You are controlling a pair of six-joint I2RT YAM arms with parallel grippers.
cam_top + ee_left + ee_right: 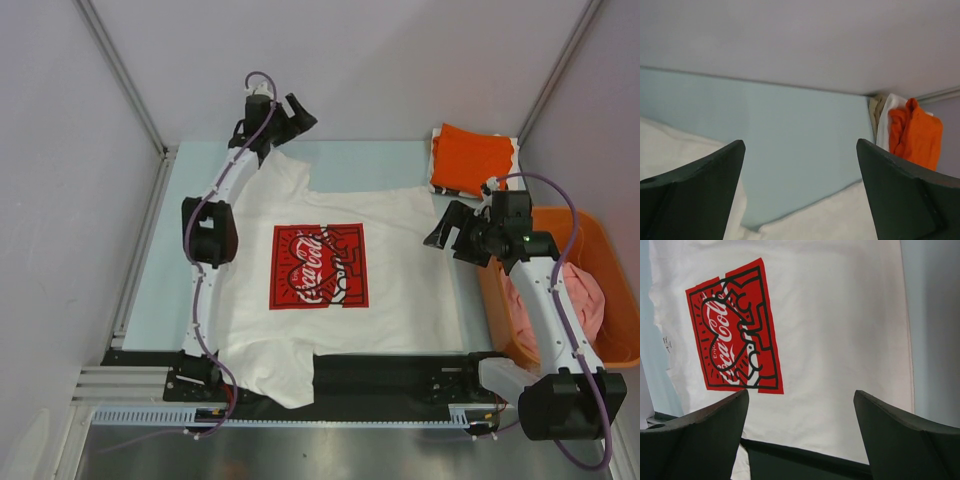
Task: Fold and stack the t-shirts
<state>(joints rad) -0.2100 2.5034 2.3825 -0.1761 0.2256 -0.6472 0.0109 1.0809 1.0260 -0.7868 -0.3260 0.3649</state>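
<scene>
The white t-shirt [400,290] with a red-and-black chest print [320,265] lies spread flat on the table. One sleeve hangs over the near edge. My left gripper [285,115] is open and empty above the shirt's far-left sleeve; the left wrist view shows white cloth [830,220] below its fingers [800,145]. My right gripper [447,232] is open and empty above the shirt's right edge; the right wrist view shows the shirt [840,330] and print [735,330] under its fingers [800,395]. The orange shirt [470,158] lies folded at the back right, also in the left wrist view [915,135]. The pink shirt [565,300] lies crumpled in the basket.
A rigid orange plastic basket [610,240] stands at the right edge of the table. Grey walls close in the back and both sides. A black strip [400,375] and a metal rail run along the near edge by the arm bases.
</scene>
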